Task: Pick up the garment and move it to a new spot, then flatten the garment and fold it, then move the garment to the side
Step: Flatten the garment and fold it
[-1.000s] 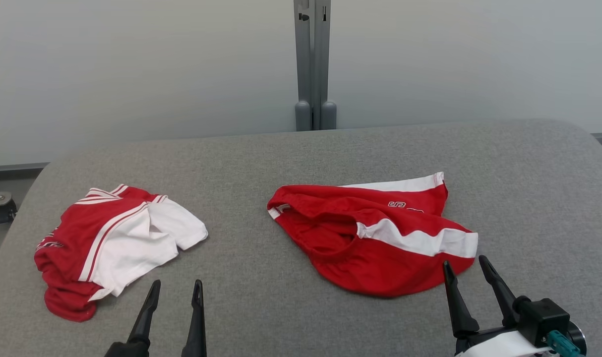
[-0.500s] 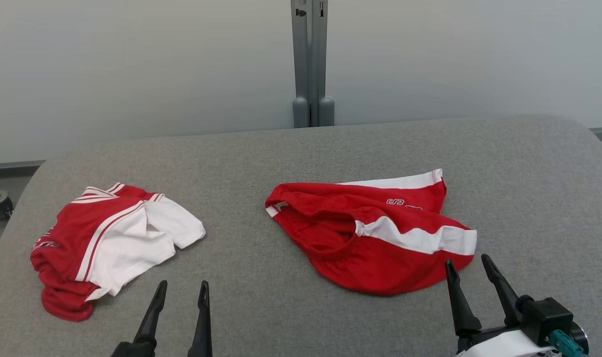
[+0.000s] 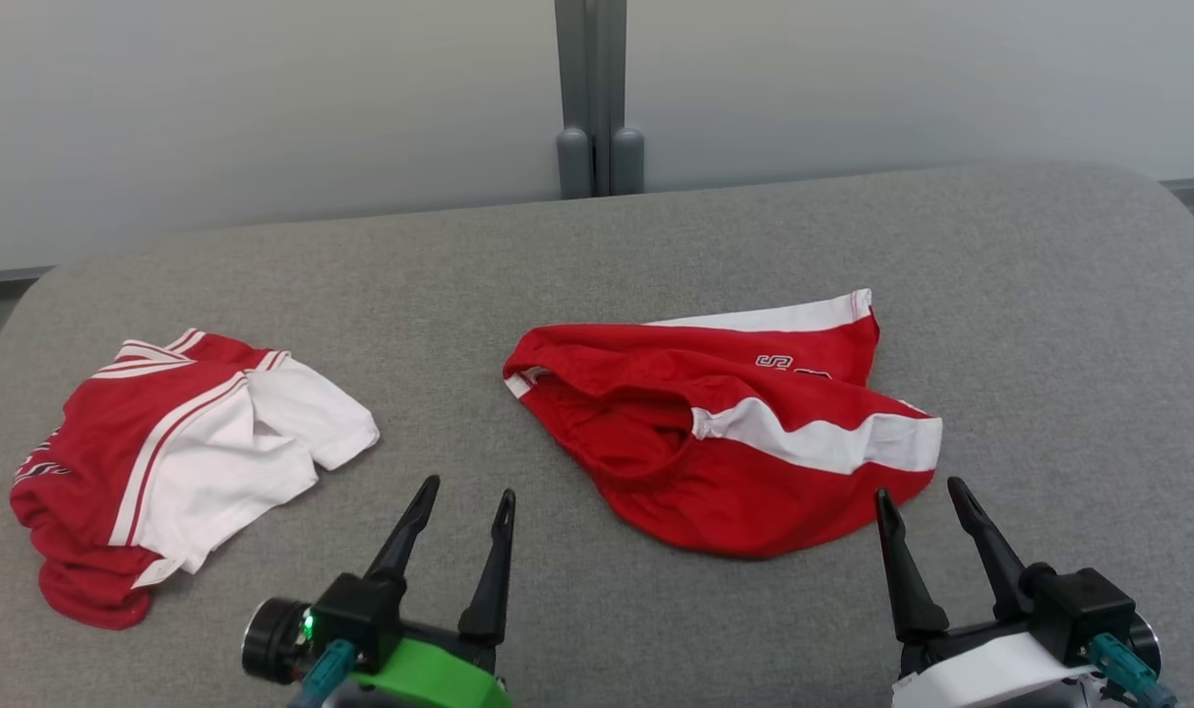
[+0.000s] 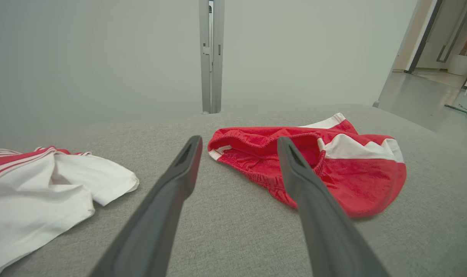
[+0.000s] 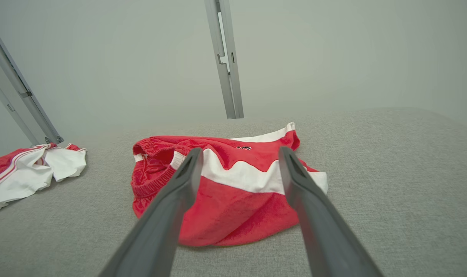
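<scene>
Grey fabric tabletop [image 3: 597,256]: bore crumpled red shorts with white band [image 3: 725,442], right of centre; crumpled red-and-white garment [image 3: 164,462], far left. Gaped wide, empty, near shorts' front edge: left gripper [image 3: 468,489], right gripper [image 3: 918,490]. Likely best pinched at waistband [image 4: 256,135], both sides.

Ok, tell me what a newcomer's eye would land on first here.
The red garment with a white band, crumpled at the middle of the grey table, stands out first. A second red-and-white garment lies bunched at the table's left. The left gripper and the right gripper hover open near the front edge, holding nothing.
</scene>
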Robot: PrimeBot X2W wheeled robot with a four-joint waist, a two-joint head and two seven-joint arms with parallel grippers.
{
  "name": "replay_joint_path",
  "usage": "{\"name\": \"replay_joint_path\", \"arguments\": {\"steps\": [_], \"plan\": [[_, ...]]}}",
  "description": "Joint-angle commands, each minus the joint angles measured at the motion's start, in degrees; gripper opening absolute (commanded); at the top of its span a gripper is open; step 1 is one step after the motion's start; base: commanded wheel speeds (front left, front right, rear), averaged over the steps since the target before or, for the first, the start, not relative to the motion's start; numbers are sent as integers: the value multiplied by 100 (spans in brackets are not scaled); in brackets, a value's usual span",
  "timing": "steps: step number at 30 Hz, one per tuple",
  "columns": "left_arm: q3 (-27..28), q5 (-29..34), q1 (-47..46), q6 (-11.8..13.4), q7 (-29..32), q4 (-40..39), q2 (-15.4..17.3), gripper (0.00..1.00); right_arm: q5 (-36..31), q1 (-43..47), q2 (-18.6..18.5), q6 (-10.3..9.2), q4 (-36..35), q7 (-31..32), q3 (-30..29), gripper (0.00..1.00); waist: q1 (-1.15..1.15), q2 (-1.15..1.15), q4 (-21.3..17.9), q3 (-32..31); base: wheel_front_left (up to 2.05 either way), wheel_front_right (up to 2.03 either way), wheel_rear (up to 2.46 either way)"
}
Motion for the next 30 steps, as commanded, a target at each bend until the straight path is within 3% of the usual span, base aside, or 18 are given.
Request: {"name": "replay_joint_path", "arguments": {"steps": [1,9,15,24,29,30], "plan": [[-143,-42,-254,-42,3,122,8,100,-26,-125,-17,-3,-37,-3,1,100,0,0,-171,275,0,0,0],[-1129,-612,-1654,-134,132,1458,14,100,-43,-494,-17,-4,-90,-3,14,100,0,0,-549,941,0,0,0],[-1738,-1338,-2403,77,806,1817,18,100,-38,-640,-16,-3,-95,-3,8,100,0,0,-853,1185,0,0,0],[-1973,-1700,-2873,847,1495,1849,20,100,92,-688,-14,-3,-77,-3,6,100,0,0,-1139,1289,0,0,0],[-1886,-1746,-2927,1088,1626,1858,36,100,155,-727,-15,-3,-99,-3,34,100,0,0,-1217,1326,0,0,0],[-1890,-1754,-2927,1100,1662,1848,56,91,171,-735,-14,-3,-103,-3,38,100,0,0,-1225,1332,0,0,0]]}}
